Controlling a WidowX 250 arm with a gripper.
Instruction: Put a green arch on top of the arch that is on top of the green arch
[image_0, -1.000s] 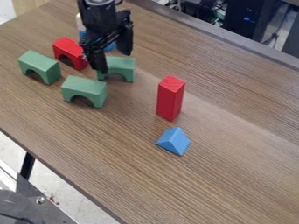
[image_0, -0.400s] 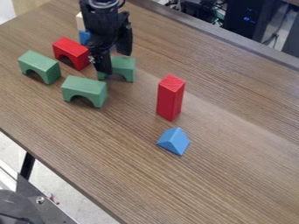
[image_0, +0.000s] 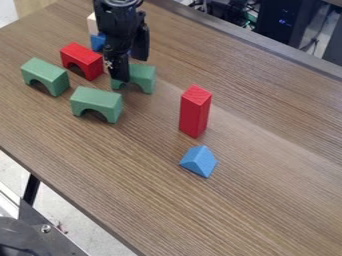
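The black gripper (image_0: 131, 66) hangs at the upper left over a green arch (image_0: 141, 78), its fingers apart. One finger is in front of that arch's left part and hides some of it; the other is farther back, above the arch's rear side. Just to the front left stands a second green arch (image_0: 97, 103). A third green arch (image_0: 45, 76) is farthest left. Between the third arch and the gripper sits a red arch (image_0: 82, 60). All of these arches stand separately on the wooden table, none stacked on another.
An upright red block (image_0: 194, 111) stands near the middle of the table (image_0: 267, 185), with a blue triangular block (image_0: 199, 161) in front of it. Behind the red arch are a blue block (image_0: 98, 42) and a cream block (image_0: 92, 23), partly hidden by the arm.
The gripper's front finger has shifted slightly right and back, and the rear finger slightly left. More of the red arch and the blue block behind it shows. The blocks have not moved.
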